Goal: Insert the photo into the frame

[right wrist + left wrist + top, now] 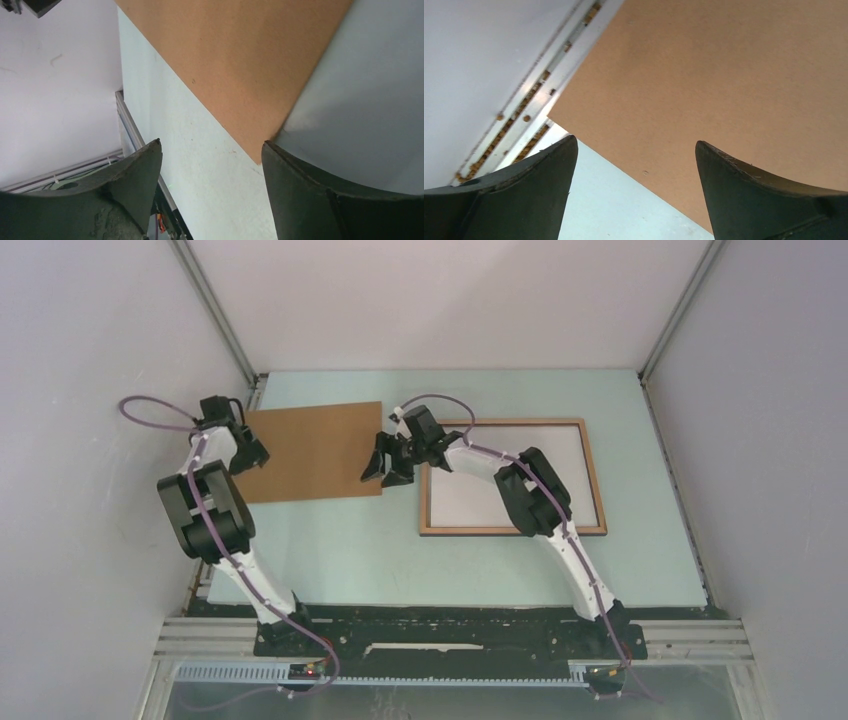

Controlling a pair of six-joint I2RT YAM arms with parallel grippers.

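The frame (470, 531) lay flat on the pale green table (340, 550), right of centre. It was a thin rim of light brown wood around a smooth, plain white rectangle (465, 502); whether that white was the photo's blank back, I could not tell. Its long axis ran left to right across the table, with its short sides facing the side walls.

Left of it lay a matte brown board (310, 452), flat and fibrous-looking, with square corners.

The right gripper (210, 144) hung over the strip of table between the board and the frame, just off the frame's far-left corner. Its jaws were spread and held nothing, and one board corner showed below the gap between them. The left gripper (633, 142) was well away from the frame, at the board's left edge, its jaws also wide apart. Its fingers (744, 185) were dark, tapered and faintly scuffed.
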